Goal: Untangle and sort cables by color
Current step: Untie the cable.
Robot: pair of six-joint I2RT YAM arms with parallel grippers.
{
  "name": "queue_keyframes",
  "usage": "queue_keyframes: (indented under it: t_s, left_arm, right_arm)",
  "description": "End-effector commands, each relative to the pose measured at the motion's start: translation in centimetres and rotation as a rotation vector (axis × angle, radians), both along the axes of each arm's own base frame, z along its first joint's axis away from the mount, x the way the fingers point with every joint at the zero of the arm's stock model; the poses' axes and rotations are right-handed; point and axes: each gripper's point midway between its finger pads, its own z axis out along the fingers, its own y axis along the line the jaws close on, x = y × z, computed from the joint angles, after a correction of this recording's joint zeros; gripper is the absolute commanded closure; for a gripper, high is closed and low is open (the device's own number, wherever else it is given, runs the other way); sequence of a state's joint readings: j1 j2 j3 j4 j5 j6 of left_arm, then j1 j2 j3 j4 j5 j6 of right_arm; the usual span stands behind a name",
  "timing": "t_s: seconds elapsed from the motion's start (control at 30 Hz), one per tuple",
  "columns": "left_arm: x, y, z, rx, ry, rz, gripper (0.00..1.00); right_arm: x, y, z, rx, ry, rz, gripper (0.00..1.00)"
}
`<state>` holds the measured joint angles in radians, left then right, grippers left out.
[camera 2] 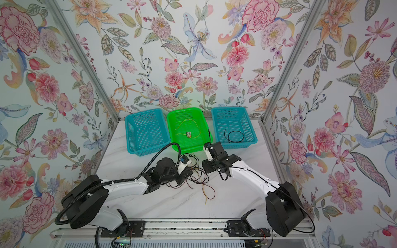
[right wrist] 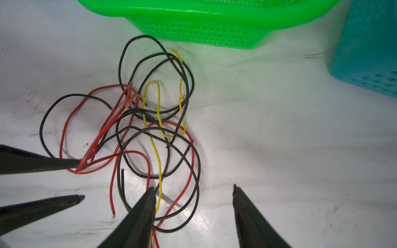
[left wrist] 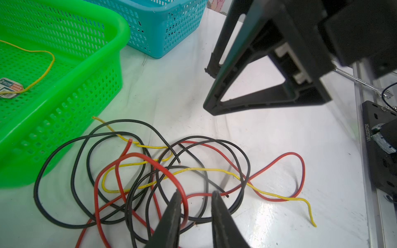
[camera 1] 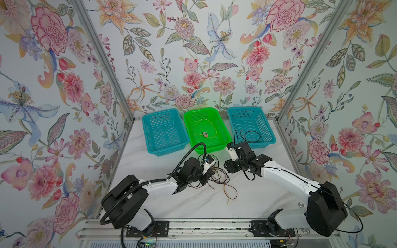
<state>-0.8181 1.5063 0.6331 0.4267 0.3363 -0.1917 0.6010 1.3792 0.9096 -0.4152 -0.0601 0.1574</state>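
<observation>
Starting at the far left, an empty teal plastic mesh basket (camera 1: 163, 133) sits at the back of the white marbled table (camera 1: 247, 193). Judging by its neighbours, it is probably meant for red.

Right of it and nearer, the left gripper (left wrist: 196, 194) reaches low into the tangle of thin black, red and yellow cables (right wrist: 159, 128), which lies on the table just in front of the middle basket. Its fingers (left wrist: 223, 219) stand a little apart, with bare table showing between the tips. A thick red loop (left wrist: 137, 153) hooks around one fingertip and a red strand crosses the gap, but nothing looks pinched. That placement suggests red is the colour being singled out.

Behind the tangle, the bright green plastic mesh basket (camera 1: 190, 122) holds one yellow cable (left wrist: 49, 69) with a small printed tag (left wrist: 8, 88) at its end, so yellow evidently goes there.

At the near right of the tangle, the right gripper (right wrist: 193, 189) hovers low with its fingers (right wrist: 141, 214) spread wide and empty. One finger is just beside a yellow strand and a black loop, likely placed to pin or draw the knot apart while the left arm pulls.

At the far right, a second teal plastic mesh basket (camera 1: 251, 120) contains one coiled black cable (camera 1: 260, 136), marking it as the black bin.
</observation>
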Motion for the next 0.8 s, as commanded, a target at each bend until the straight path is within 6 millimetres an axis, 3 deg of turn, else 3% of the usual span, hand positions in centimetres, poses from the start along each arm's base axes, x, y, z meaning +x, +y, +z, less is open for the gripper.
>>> queue_keyframes:
  t_s: [0.0, 0.1, 0.2, 0.33, 0.37, 0.53, 0.67, 0.77]
  left_arm:
    - [0.4, -0.5, 0.0, -0.006, 0.001, -0.01, 0.64]
    - [0.8, -0.4, -0.2, -0.004, -0.003, 0.009, 0.52]
    - [0.9, -0.4, -0.3, 0.0, -0.003, 0.014, 0.51]
    - [1.2, -0.8, 0.2, -0.008, -0.013, 0.003, 0.64]
    - [1.2, -0.9, -0.9, 0.012, 0.007, 0.002, 0.66]
    - [1.7, -1.3, -1.3, 0.011, 0.014, -0.006, 0.76]
    - [2.0, -1.6, -1.5, -0.002, 0.041, -0.027, 1.0]
    - [2.0, -1.7, -1.0, -0.018, 0.045, -0.038, 1.0]
  right_arm:
    - [-1.2, 0.4, -0.7, 0.008, 0.02, 0.045, 0.41]
    - [-1.4, 0.5, -1.0, 0.0, 0.025, 0.052, 0.41]
    - [-1.3, 0.9, -1.1, -0.005, 0.029, 0.063, 0.41]
    - [-0.9, 1.6, -1.7, -0.017, 0.033, 0.077, 0.41]
    - [-0.6, 1.8, -1.7, -0.015, 0.029, 0.078, 0.41]
    - [0.5, 2.7, -2.2, -0.007, 0.025, 0.08, 0.4]
    - [1.2, 3.6, -2.6, 0.01, 0.024, 0.086, 0.4]
    - [0.9, 5.4, -2.9, 0.031, 0.033, 0.122, 0.4]
